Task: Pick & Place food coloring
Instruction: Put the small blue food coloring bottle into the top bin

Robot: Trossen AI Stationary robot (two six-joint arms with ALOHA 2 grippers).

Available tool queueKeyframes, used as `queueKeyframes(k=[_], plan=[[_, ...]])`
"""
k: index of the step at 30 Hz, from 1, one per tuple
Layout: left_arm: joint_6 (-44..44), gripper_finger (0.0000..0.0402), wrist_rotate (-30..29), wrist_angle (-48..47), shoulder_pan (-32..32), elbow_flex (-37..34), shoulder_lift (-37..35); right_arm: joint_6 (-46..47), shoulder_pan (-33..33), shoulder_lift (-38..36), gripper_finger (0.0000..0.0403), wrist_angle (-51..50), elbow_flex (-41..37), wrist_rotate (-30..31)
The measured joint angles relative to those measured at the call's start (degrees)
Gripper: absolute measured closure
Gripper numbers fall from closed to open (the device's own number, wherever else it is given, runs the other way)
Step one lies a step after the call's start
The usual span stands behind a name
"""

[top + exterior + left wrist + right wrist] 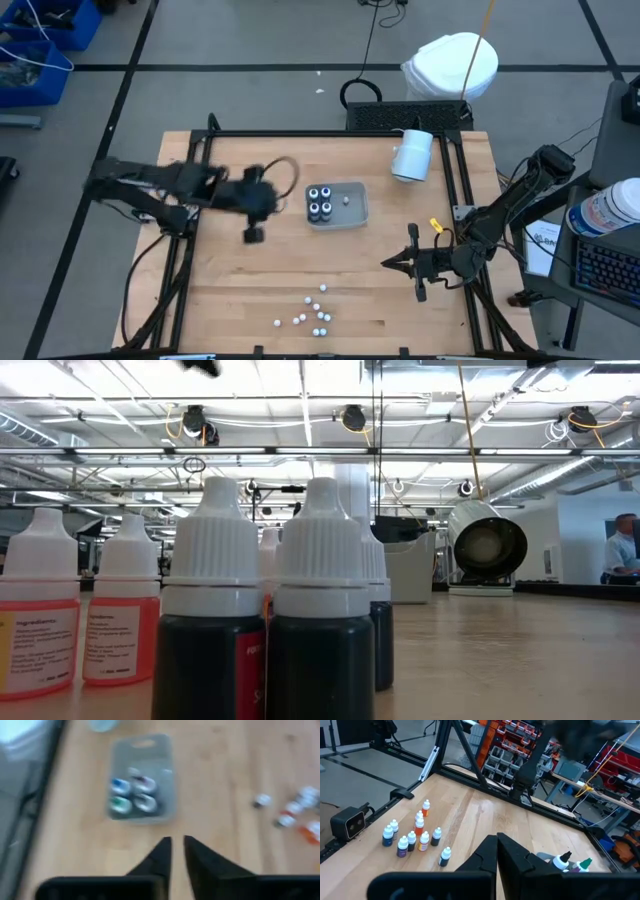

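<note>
The food coloring is in two groups. Four dark bottles point(320, 201) stand in the grey tray point(352, 212), with one small whitish piece point(347, 199) beside them. Several loose bottles point(312, 314) stand near the table's near edge and fill the low view point(250, 630). My left gripper point(268, 205) hovers left of the tray, empty, its fingers point(161, 854) open by only a narrow gap. My right gripper point(390, 263) waits shut and empty, right of the loose bottles point(415, 839).
A large white cylinder point(412, 155) lies on its side near the far edge, right of the tray, its open end facing the low view point(487, 545). Black frame rails point(460, 180) run along the table's sides. Bare wood lies between tray and loose bottles. A person point(622, 555) sits far behind.
</note>
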Motion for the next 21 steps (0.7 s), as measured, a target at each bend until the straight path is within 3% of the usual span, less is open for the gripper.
queueKeyframes(k=[2,5,10,13,17,21], plan=[[-0.12,0.0389,2.73,10.77,-3.37,-13.55,-6.81,0.88,0.00,0.00,0.0401,-0.04,0.00,0.00],[-1.88,0.0391,1.75,29.23,-7.23,-31.57,-15.73,1.45,0.00,0.00,0.0401,-0.15,-0.02,0.00],[1.21,0.0397,-3.24,55.59,-10.26,-50.08,-24.59,1.07,-0.75,0.00,0.0401,1.44,-1.58,-0.02],[5.23,0.0397,-5.94,59.11,-10.71,-54.82,-28.90,0.49,-1.68,0.00,0.0401,5.22,-2.93,0.03],[8.45,0.0397,-10.69,54.62,-12.47,-54.96,-37.99,-1.26,-2.73,0.00,0.0401,9.31,-4.67,0.02],[11.30,0.0399,-10.39,51.15,-14.13,-55.26,-48.42,-1.83,-3.44,-0.02,0.0401,10.12,-5.27,0.02]])
